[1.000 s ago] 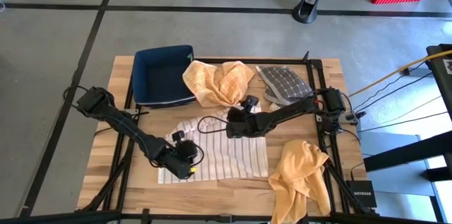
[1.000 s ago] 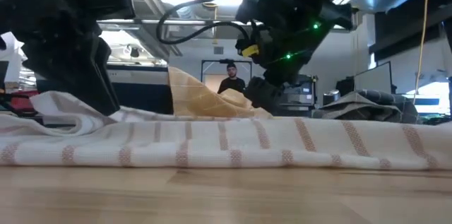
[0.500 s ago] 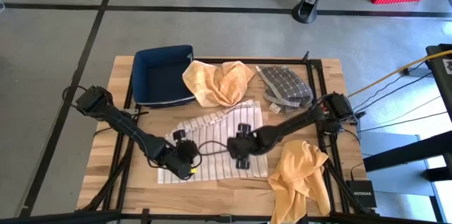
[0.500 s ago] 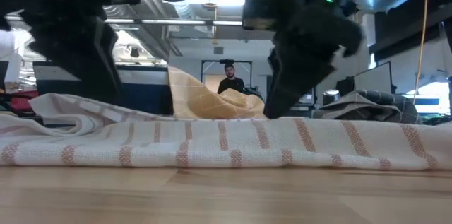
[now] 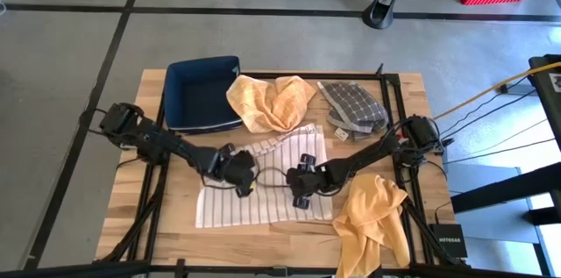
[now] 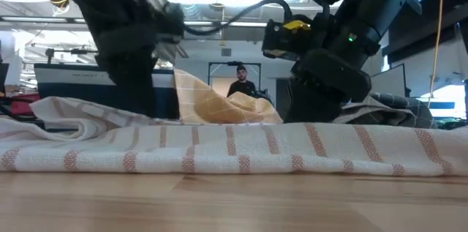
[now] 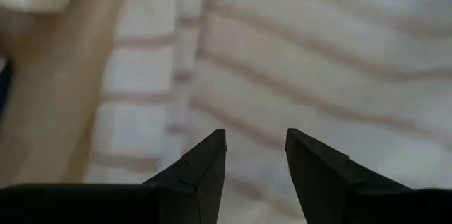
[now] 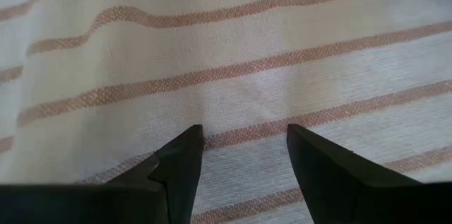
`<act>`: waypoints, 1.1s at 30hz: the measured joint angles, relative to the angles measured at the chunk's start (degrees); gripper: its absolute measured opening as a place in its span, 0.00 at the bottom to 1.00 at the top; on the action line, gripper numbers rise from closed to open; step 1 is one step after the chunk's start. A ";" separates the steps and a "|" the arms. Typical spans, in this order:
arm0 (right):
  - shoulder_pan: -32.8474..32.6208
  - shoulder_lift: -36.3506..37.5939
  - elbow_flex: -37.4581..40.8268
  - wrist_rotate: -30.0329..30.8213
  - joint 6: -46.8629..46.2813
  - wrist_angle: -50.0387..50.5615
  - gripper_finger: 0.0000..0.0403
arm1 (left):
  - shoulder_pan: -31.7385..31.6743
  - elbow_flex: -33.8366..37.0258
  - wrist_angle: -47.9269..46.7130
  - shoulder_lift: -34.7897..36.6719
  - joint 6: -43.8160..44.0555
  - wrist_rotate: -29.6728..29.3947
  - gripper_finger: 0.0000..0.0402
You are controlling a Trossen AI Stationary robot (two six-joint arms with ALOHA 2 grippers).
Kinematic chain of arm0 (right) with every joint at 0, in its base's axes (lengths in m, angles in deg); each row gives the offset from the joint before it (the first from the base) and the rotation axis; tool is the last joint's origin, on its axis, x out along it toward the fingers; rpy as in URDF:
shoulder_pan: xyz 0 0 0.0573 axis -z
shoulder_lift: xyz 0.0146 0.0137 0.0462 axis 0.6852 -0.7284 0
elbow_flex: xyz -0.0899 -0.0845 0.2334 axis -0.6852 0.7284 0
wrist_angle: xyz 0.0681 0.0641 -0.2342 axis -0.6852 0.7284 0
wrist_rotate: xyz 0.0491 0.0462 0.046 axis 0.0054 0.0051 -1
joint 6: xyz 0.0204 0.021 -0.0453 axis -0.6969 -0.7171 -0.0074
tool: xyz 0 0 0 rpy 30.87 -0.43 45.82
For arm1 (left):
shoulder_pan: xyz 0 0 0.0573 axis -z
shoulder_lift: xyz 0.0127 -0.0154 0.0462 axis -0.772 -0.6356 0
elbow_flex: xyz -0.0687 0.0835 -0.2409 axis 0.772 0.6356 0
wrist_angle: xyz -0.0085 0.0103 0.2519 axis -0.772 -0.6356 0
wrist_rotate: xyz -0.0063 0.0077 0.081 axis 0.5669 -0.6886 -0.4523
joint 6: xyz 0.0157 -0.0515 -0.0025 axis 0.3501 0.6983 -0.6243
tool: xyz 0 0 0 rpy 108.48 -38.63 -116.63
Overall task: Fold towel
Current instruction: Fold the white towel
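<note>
We see the striped towel (image 5: pixel 267 181) spread on the wooden bench (image 5: pixel 175 225), roughly at its middle, its far edge rumpled and its near edge lying flat along the bench front. The left gripper (image 5: pixel 238 173) sits low over the towel's left part, near the fabric's far edge; its fingers (image 7: pixel 205 167) stand parted with only striped cloth showing in the gap, and nothing is pinched between them. The right gripper (image 5: pixel 302 186) is down over the towel's right part, close to the left one; its fingers (image 8: pixel 180 164) are also spread apart above the weave, holding nothing. From the low view we cannot quite tell whether either set of tips touches the cloth.

Behind the towel lie an orange cloth (image 5: pixel 270 101), a grey checked cloth (image 5: pixel 352 107) and a dark blue bin (image 5: pixel 202 92). A second orange cloth (image 5: pixel 372 221) hangs over the bench's front right edge. A person (image 6: pixel 239 84) stands far back in the room.
</note>
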 joint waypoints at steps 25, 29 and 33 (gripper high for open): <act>-0.02 0.00 0.11 -4.80 0.26 -1.58 0.52 | -0.93 -3.22 -14.98 -2.53 0.65 -6.53 0.35; -0.02 0.00 0.11 -4.82 0.31 -1.56 0.52 | 5.46 -0.99 -5.39 -2.49 0.29 7.34 0.35; -0.02 0.00 0.11 -5.29 -0.35 -1.58 0.52 | 11.39 3.41 7.05 -3.19 3.19 10.25 0.35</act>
